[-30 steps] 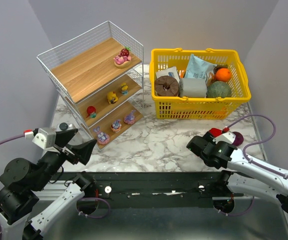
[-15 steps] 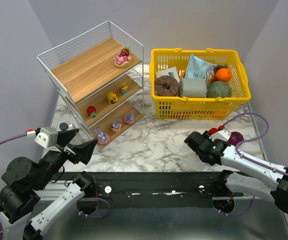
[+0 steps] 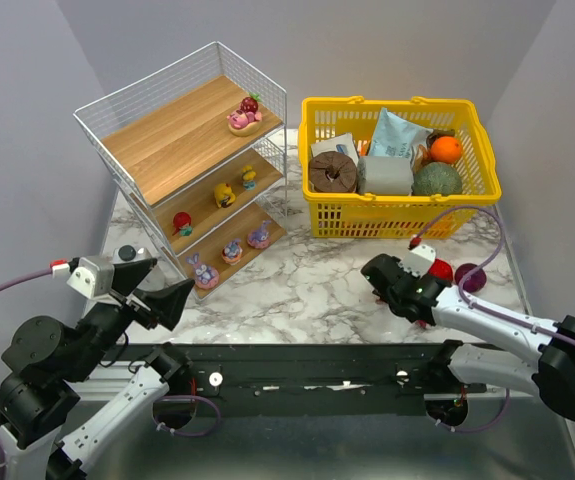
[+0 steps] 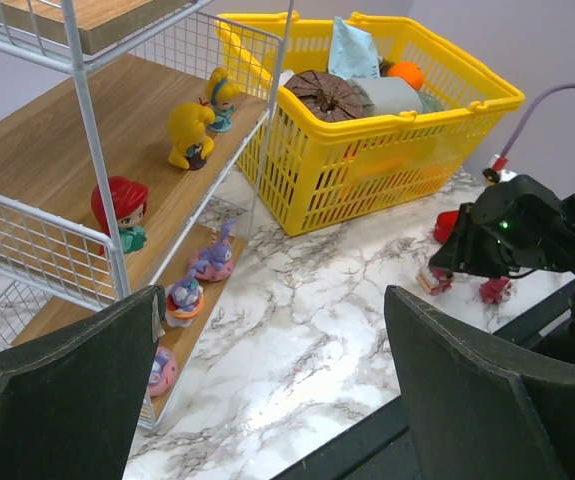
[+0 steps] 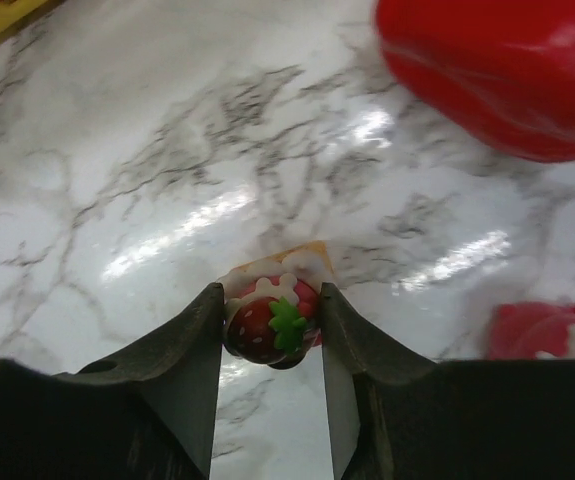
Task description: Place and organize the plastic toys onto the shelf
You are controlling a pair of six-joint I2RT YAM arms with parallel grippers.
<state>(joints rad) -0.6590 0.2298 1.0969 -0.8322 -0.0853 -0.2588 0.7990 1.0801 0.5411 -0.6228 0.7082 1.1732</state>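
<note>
Right gripper, strawberry toy pinched between its jaws, red pepper nearby

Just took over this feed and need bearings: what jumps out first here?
The bright yellow basket packed with groceries at the table's far right, and the slanted wire shelf to its left with small toys on all three boards. Nearer, the right gripper pinches a strawberry toy low at the marble, a glossy red pepper close by.

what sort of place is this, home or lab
Most likely a robotics lab bench, not a home: left arm and right arm mounted at a marble-patterned table, with a staged wire shelf and yellow basket.
</note>
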